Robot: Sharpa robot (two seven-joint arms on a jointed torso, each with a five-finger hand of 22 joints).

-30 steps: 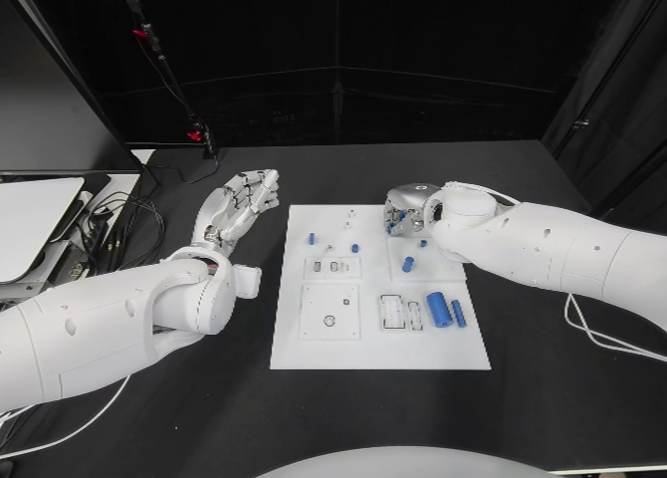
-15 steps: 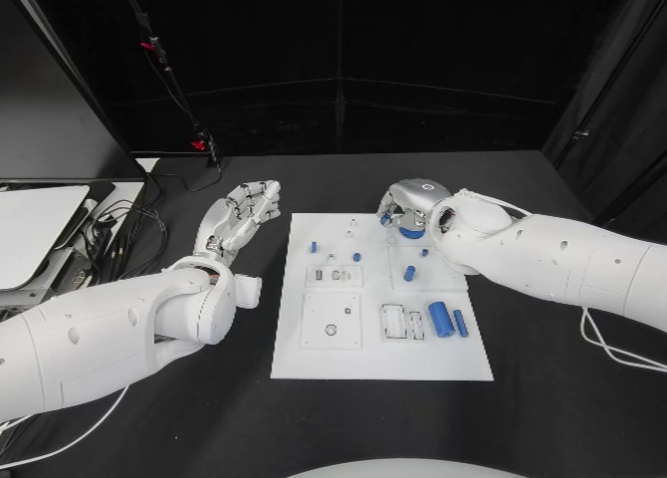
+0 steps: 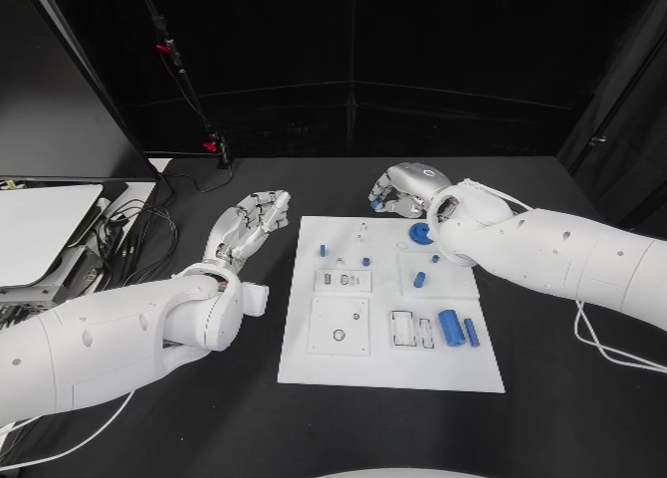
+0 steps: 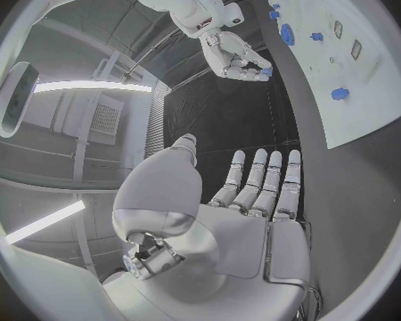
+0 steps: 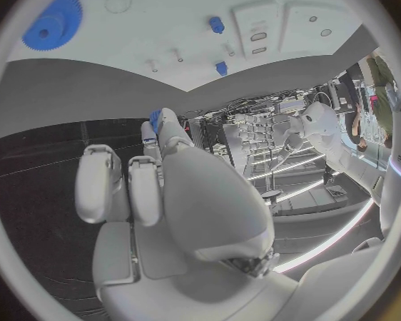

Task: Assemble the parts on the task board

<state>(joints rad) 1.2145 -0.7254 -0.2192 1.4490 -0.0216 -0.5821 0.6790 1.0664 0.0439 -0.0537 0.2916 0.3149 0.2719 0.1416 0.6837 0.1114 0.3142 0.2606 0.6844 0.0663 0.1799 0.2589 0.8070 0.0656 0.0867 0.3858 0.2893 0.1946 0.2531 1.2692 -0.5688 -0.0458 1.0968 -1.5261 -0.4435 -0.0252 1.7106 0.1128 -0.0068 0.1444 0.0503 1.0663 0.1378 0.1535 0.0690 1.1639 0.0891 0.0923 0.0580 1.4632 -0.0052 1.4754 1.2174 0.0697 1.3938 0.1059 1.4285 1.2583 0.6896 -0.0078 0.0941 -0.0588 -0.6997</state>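
head view: the task board (image 3: 313, 368), a flat matte white rectangular plate, lies in the middle of the black table (image 3: 563, 398). small glossy blue parts sit on it: a round toothed gear (image 3: 421, 233) near the far edge, a thick cylinder (image 3: 450, 327) and a thinner rod (image 3: 472, 333) side by side near the right edge, and short pegs (image 3: 324, 250) further left. shallow square recesses with small slots mark the board's middle. the left hand (image 3: 249, 225), silver and jointed, is held above the table just beside the board's left edge, fingers stretched straight and together, holding nothing. the right hand (image 3: 402, 189) hovers over the table just beyond the board's far edge, fingers curled in around a small blue piece (image 3: 376, 202).

left wrist view: the left hand (image 4: 245, 214) shows a smooth metallic palm with fingers straight and parallel over the dark table, released. the white board (image 4: 361, 85) curves along one side with blue parts on it. the right hand (image 4: 239, 58) hangs apart from the board, fingers bent, a blue speck at its fingertips.

right wrist view: the right hand (image 5: 165, 192) is clenched, its rounded silver fingers (image 5: 133, 185) folded in, with the blue piece (image 5: 154, 119) pinched at the tips. beyond them the board (image 5: 165, 43) carries the toothed blue gear (image 5: 51, 30) and two small blue pegs (image 5: 217, 25).
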